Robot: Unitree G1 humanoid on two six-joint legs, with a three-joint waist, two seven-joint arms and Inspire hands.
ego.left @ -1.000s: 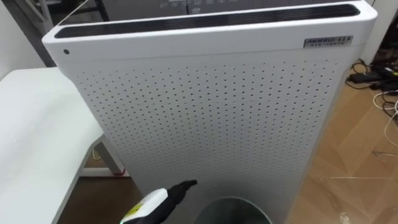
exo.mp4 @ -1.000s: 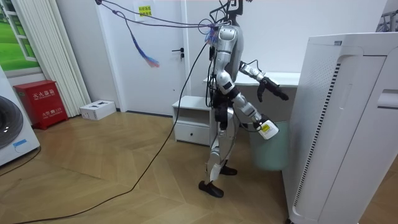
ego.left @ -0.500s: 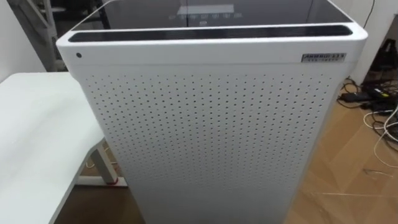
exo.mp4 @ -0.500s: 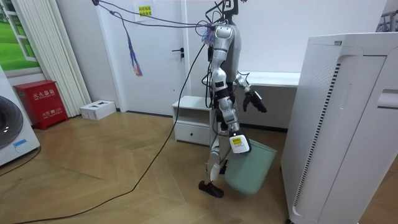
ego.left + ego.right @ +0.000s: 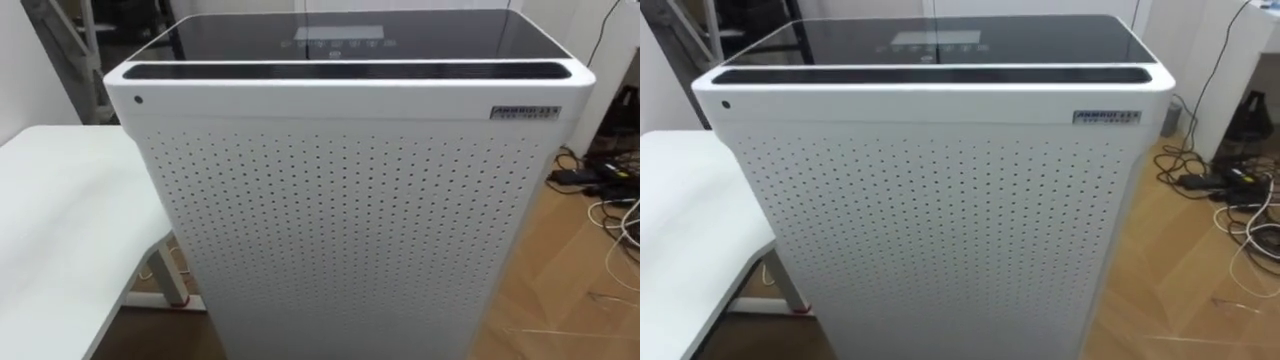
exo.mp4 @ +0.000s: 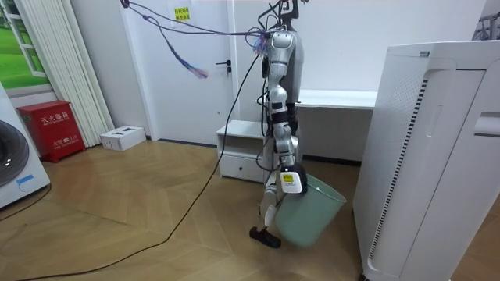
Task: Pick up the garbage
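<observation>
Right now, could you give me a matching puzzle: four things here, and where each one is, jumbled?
1 bin
2 table
3 cables
4 red box

a beside the blinds
b left of the big white appliance
c tilted by the robot's legs
d on the floor, right of the appliance

Pairs: 1-c, 2-b, 3-d, 4-a

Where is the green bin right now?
In the room view the green bin tilts between the robot's legs and the tall white appliance, its rim at one hand.
</observation>
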